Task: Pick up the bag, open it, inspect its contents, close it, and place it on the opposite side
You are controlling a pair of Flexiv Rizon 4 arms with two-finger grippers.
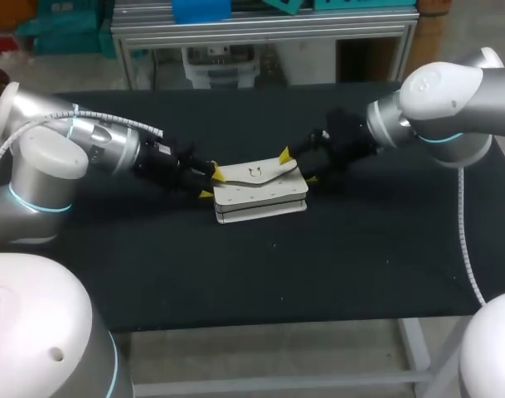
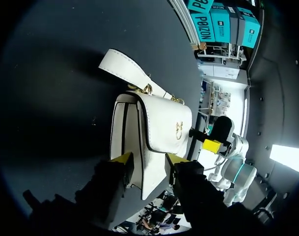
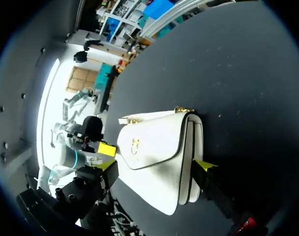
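Closed white bag, left gripper clamped on it (right gripper: grip unclear).

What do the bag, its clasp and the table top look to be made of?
Bag: smooth white leather or an imitation, going by its even, soft sheen and dark edging. Clasp: gold-coloured metal, shiny. Table top: matt black cloth or mat; which of the two is unclear.

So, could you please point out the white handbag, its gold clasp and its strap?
white handbag (image 1: 260,197): head view, on the front below the flap.
gold clasp (image 2: 179,130): left wrist view, on its middle.
strap (image 2: 125,68): left wrist view, on its flat middle.
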